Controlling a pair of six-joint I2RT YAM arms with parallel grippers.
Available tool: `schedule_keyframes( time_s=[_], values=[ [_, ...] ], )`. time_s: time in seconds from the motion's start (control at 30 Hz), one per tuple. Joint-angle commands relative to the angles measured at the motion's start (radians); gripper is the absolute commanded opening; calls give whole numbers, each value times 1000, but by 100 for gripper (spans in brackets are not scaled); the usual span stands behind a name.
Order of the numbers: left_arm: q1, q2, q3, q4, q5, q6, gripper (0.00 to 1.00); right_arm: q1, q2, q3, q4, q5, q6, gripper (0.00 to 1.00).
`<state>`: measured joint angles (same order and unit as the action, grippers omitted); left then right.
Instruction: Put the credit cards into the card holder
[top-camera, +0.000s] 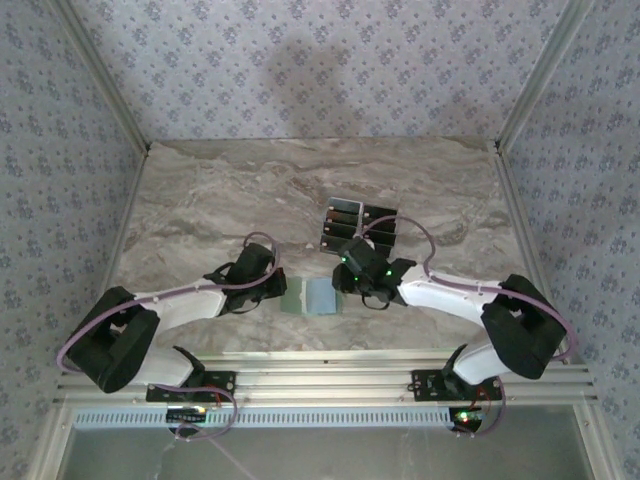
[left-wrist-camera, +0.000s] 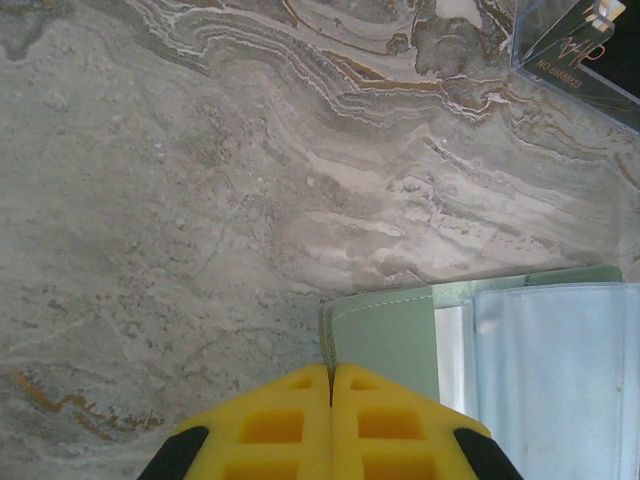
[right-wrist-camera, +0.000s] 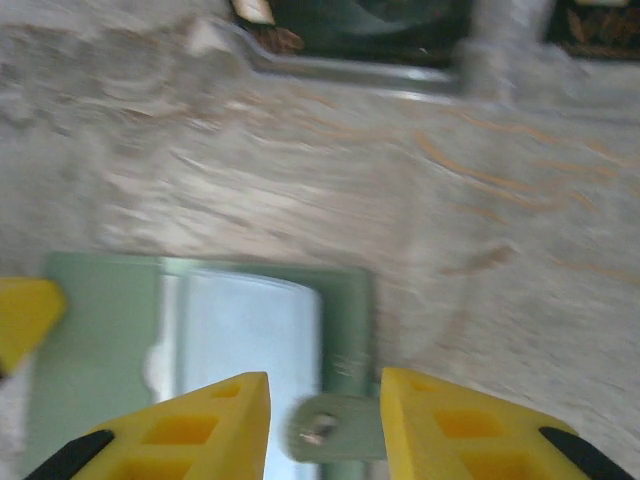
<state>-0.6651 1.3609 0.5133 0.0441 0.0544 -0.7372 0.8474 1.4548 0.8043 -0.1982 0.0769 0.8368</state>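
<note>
1. From the top camera, the small pale-green soft folding card holder (top-camera: 312, 297) lies opened flat on the grey-brown marble-patterned table (top-camera: 220, 190), near the middle and towards the near edge, its pale blue-grey inside facing up.
2. My left gripper (top-camera: 279, 288) reaches in from the left to the holder's left edge, and my right gripper (top-camera: 340, 282) comes in from the right at its right edge, so the holder lies between them.
3. The set of small thin black rectangular credit cards (top-camera: 358, 225) sits grouped together on the table, farther away than the holder and slightly to the right, apart from it.
4. In my left wrist view, my left gripper (left-wrist-camera: 331, 385) has its yellow fingers pressed together with nothing between them. The tips sit at the left flap of the card holder (left-wrist-camera: 385, 335); I cannot tell whether they touch it.
5. A black card (left-wrist-camera: 585, 45) with light marks shows at the far right corner of this view.
6. In my right wrist view, which is blurred, my right gripper (right-wrist-camera: 322, 378) has its yellow fingers apart, straddling the small green snap tab (right-wrist-camera: 325, 430) at the right edge of the card holder (right-wrist-camera: 100, 330), with a small gap only on the left side.
7. A yellow fingertip of my left gripper (right-wrist-camera: 20, 315) shows at the holder's left side.
</note>
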Motion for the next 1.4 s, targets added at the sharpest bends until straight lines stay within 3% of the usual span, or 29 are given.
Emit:
schedule_keyframes(
  time_s=[0.0,0.37,0.8,1.27,1.37],
  values=[
    [7,13,-4,-41,-15,28,0,25,58,78,-27,-35,-44,36],
    [7,32,-9,-26,-16,18,0,98,230,172,-46,-49,-64,33],
    [8,38,-15,-21,-24,10,0,10,26,-70,-52,19,-25,32],
    [8,71,-23,-10,-39,1,0,-13,55,-181,34,9,10,30],
    [8,77,-23,-25,-52,0,26,-13,59,-183,37,9,12,30]
  ],
)
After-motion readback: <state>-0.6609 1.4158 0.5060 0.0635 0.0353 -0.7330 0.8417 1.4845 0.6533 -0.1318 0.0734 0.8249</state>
